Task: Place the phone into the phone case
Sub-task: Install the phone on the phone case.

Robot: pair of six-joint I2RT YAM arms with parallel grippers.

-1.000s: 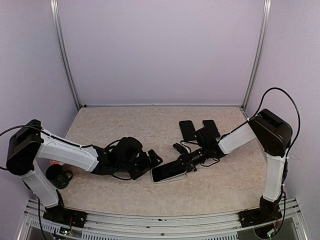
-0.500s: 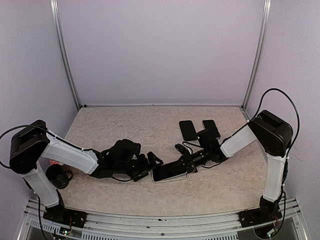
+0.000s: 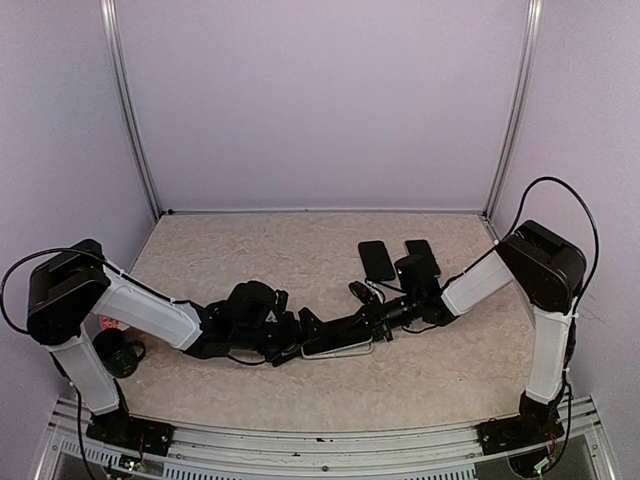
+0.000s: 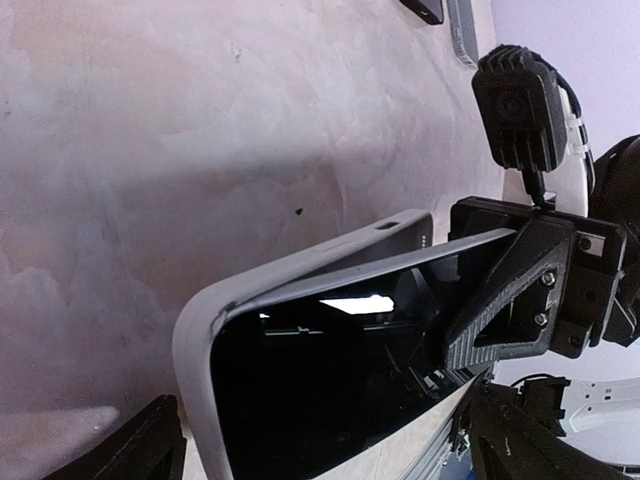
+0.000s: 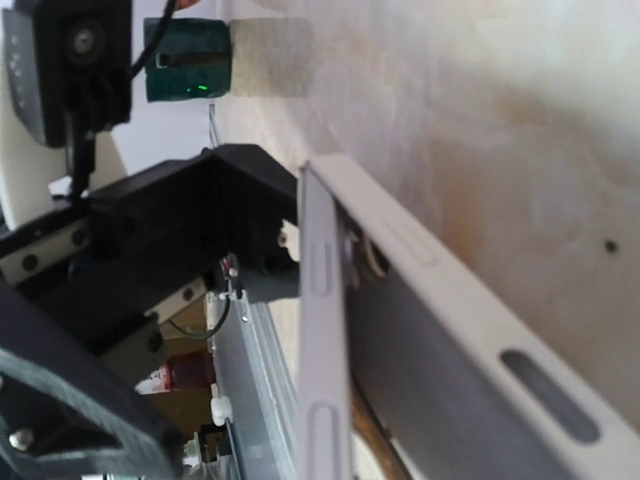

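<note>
The phone [image 4: 320, 400], black screen up, lies over the pale grey phone case [image 4: 385, 238] on the bench [image 3: 250, 250], between the two grippers. Its end nearest the left gripper [image 3: 305, 325] sits down inside the case's rounded corner. The end at the right gripper [image 3: 362, 322] is tilted up off the case. In the right wrist view the phone's thin edge and the slotted wall of the case meet at the far end and spread apart in a wedge toward the camera.

The right gripper is pressed together on the raised end of the phone, with one black ribbed finger [image 4: 500, 300] lying across the top of the screen; the other finger is hidden beneath.

The left gripper is spread wide. Its two fingers [image 4: 135, 450] show only at the lower corners of its own view, one on each side of the phone's near end. Whether either finger touches the phone or the case cannot be told.

Just beyond the right gripper, toward the back wall, two dark flat slabs [image 3: 376, 260] lie side by side on the bench. Well behind the left gripper, beside that arm's base, stands a black mug [image 3: 115, 352].
</note>
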